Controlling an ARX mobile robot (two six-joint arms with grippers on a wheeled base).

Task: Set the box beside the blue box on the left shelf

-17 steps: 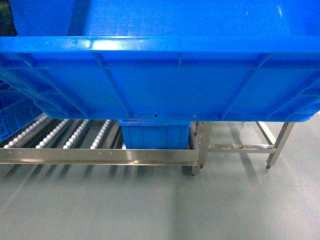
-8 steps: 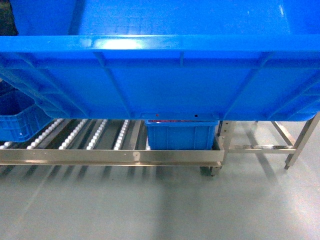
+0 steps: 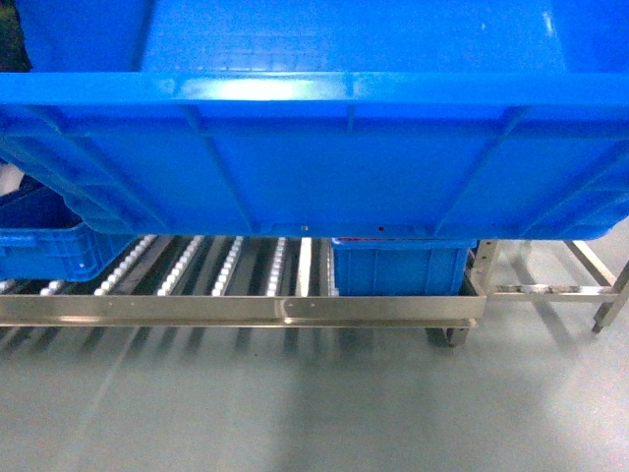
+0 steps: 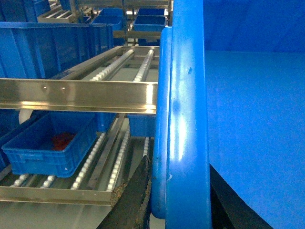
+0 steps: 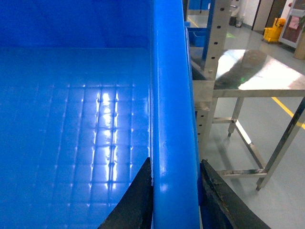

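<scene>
The box (image 3: 324,157), a big bright-blue ribbed crate, is held up and fills the top half of the head view. My left gripper (image 4: 178,193) is shut on its left rim (image 4: 186,119), one black finger (image 4: 136,195) outside the wall. My right gripper (image 5: 175,193) is shut on the right rim (image 5: 174,95), a finger (image 5: 219,200) on the outer side. Below the crate lies the left shelf (image 3: 246,310), with a shiny front rail and white roller tracks. On it a blue box (image 3: 398,267) stands at the right end and another blue bin (image 3: 44,246) at the left. Both grippers are hidden in the head view.
A second steel rail (image 4: 76,93) crosses the left wrist view above a blue bin (image 4: 50,148) holding something red. More blue bins stand on racks behind. A steel table (image 5: 257,71) stands to the right of the rack, its legs (image 3: 550,290) on the grey floor.
The rack and its bins have slid to the right in the head view, and the left bin has come further into sight. The crate stays held in the same place.
</scene>
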